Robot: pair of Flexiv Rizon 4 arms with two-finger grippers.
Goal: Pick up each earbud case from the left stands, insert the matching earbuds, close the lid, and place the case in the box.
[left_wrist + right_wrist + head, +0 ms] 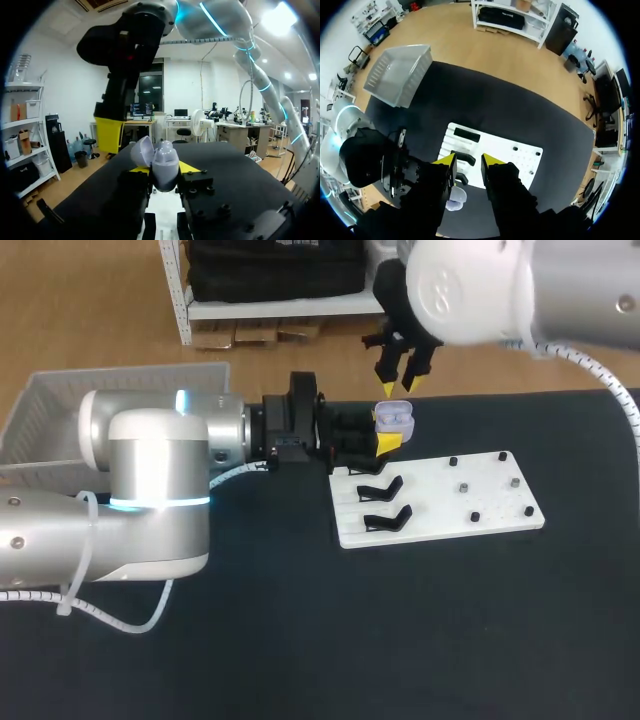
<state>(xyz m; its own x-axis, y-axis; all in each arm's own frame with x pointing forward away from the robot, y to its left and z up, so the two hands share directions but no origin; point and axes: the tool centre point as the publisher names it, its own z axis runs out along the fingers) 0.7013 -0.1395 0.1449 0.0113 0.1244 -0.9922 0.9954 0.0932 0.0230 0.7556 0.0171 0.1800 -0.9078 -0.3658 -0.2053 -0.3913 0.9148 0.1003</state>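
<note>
One earbud case [393, 418] is off its stand and in play. It sits above the far left corner of the white board [450, 528], gripped from both sides by the yellow tips of the left hand [385, 431]. The left wrist view shows its lid [142, 151] tipped open and back. The right hand [400, 387] hangs straight above the case, tips pointing down and a little apart. The board shows through the gap in its own wrist view, so it appears to hold nothing.

Two black stands [380, 488] on the near left of the board are bare, and small dark pegs [463, 487] dot its right half. Whether the earbuds are already seated in the case I cannot tell, though pale shapes seem to lie in it in the head view.

My reading is that the insertion step is at or near its end. If so, the next move is for the right hand to come down onto the raised lid and press it shut while the left hand holds the case steady. The box [120, 390] waits at the far left corner of the bench [400, 640], well apart from the case, for the left arm to carry it there.
</note>
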